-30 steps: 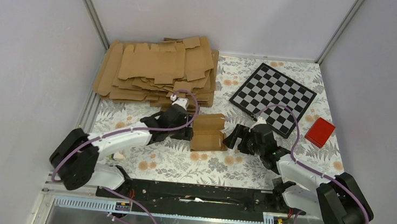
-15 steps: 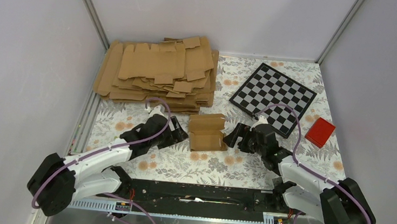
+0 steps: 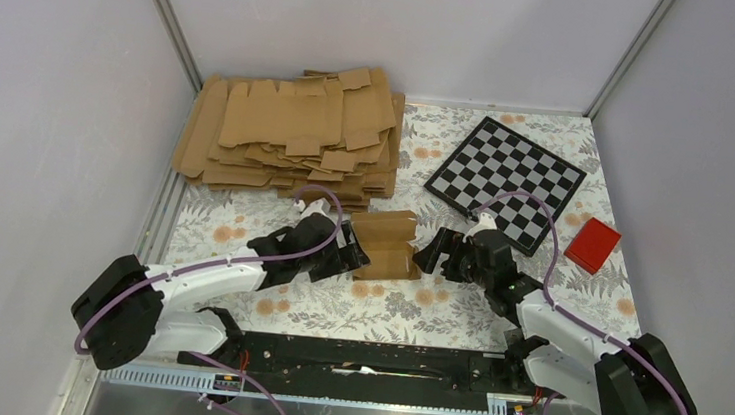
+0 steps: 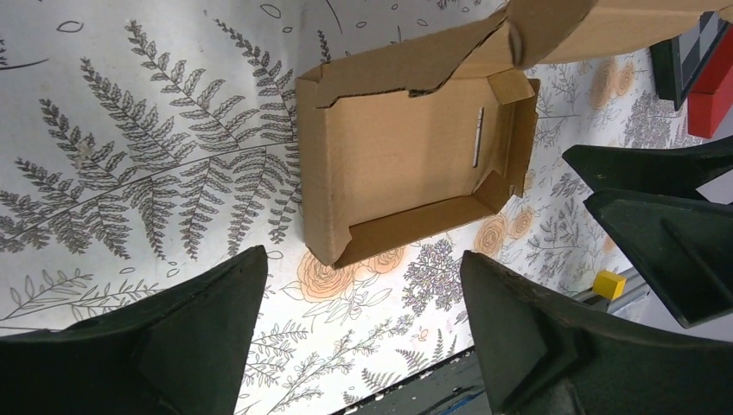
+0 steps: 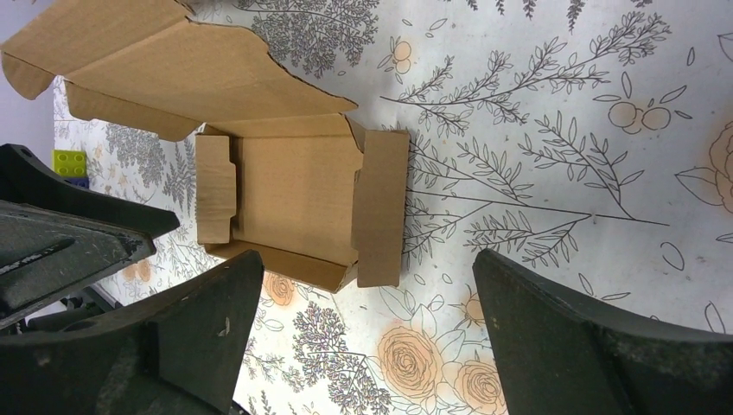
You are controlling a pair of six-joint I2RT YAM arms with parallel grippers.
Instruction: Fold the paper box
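The paper box [image 3: 383, 246] is a small brown kraft tray with raised walls and an open lid flap, lying on the floral cloth between my two grippers. It shows in the left wrist view [image 4: 406, 164] and in the right wrist view [image 5: 294, 203], where one side flap lies flat outward. My left gripper [image 3: 351, 254] is open and empty, just left of the box [image 4: 363, 285]. My right gripper [image 3: 431, 258] is open and empty, just right of the box [image 5: 367, 294]. Neither gripper touches the box.
A big pile of flat brown cardboard blanks [image 3: 290, 130] lies at the back left. A checkerboard [image 3: 505, 169] lies at the back right, with a small red tray [image 3: 592, 244] beside it. A small yellow brick [image 4: 609, 284] sits near the front rail.
My left gripper drew back to the left and then came forward again to the box's left side. The box stayed in place. The right arm has hardly moved.
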